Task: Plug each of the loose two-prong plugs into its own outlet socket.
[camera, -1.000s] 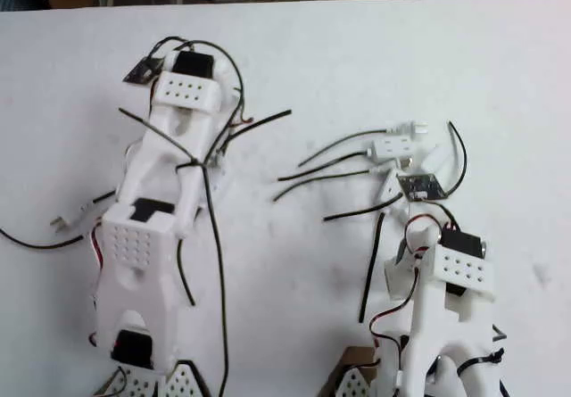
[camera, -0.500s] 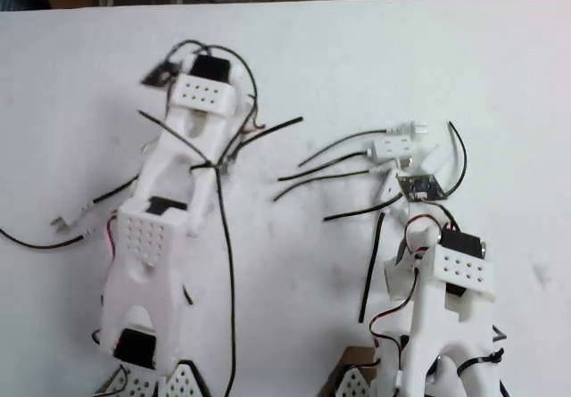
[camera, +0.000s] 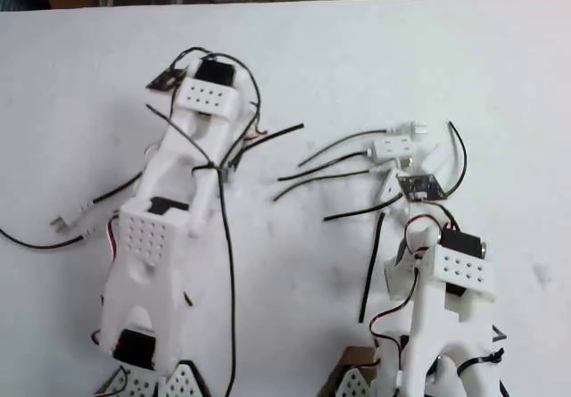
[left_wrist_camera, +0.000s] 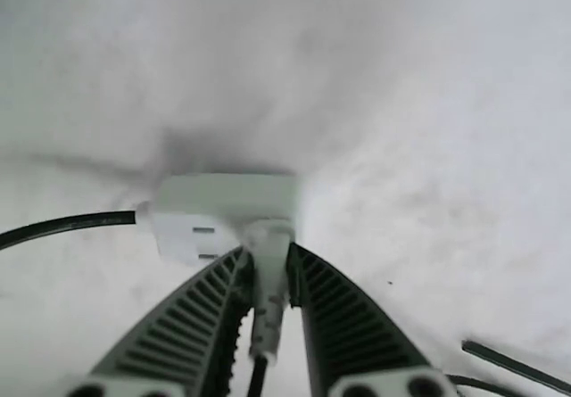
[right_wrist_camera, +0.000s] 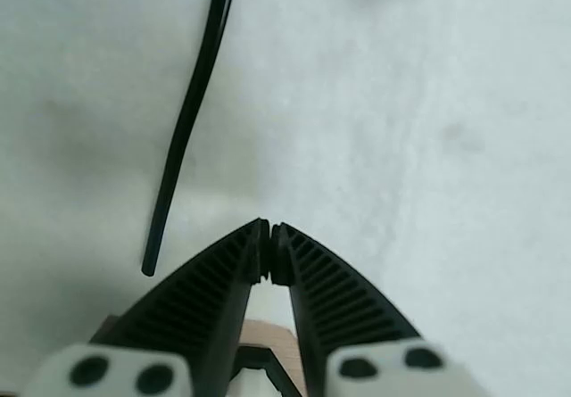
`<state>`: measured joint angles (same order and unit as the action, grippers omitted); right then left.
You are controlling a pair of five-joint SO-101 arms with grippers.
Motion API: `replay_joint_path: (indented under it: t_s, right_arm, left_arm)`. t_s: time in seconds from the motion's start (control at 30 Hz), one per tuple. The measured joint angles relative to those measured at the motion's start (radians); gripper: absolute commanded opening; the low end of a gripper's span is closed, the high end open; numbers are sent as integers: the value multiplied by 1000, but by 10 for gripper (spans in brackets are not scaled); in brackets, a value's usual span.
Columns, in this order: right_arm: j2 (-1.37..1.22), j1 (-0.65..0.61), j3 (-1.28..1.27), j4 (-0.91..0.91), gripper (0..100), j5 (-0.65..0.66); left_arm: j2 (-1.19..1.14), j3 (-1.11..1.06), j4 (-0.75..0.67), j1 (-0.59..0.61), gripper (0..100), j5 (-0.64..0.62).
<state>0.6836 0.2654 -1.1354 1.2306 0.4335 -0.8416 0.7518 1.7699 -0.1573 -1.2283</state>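
Note:
My left gripper (left_wrist_camera: 266, 254) is shut on a white two-prong plug (left_wrist_camera: 268, 281), whose front end meets a white outlet socket (left_wrist_camera: 223, 205) lying on the table. Two slots show on the socket's face, and a black wire (left_wrist_camera: 62, 226) leaves its side. In the high view the left arm's wrist (camera: 203, 101) hangs over that spot and hides it. Another loose plug (camera: 61, 223) with its wire lies at the table's left. My right gripper (right_wrist_camera: 269, 238) is shut on nothing, low over bare table beside a black wire (right_wrist_camera: 192, 120).
A white socket block (camera: 391, 147) with a plug end beside it and several black wires (camera: 321, 178) lie at centre right, just beyond the right arm (camera: 455, 268). A long black cable (camera: 227, 263) runs down between the arms. A brown card piece (camera: 357, 359) lies by the right arm's base.
The left arm's wrist has swung to the right and a little nearer the front. The right arm, the socket block and the loose plug at the left have stayed put.

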Motion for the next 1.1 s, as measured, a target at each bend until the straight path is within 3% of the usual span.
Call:
replay_joint_path:
  t_s: [0.27,0.57,0.87,1.1]
  right_arm:
    - [0,0,0,0,21,6]
    - [0,0,0,0,21,8]
    - [0,0,0,0,21,8]
    - [0,0,0,0,21,8]
  left_arm:
    - [-20,0,8,29,239,385]
    - [91,-2,5,60,245,779]
    - [124,-2,6,80,242,1364]
    - [-20,-2,5,141,242,1732]
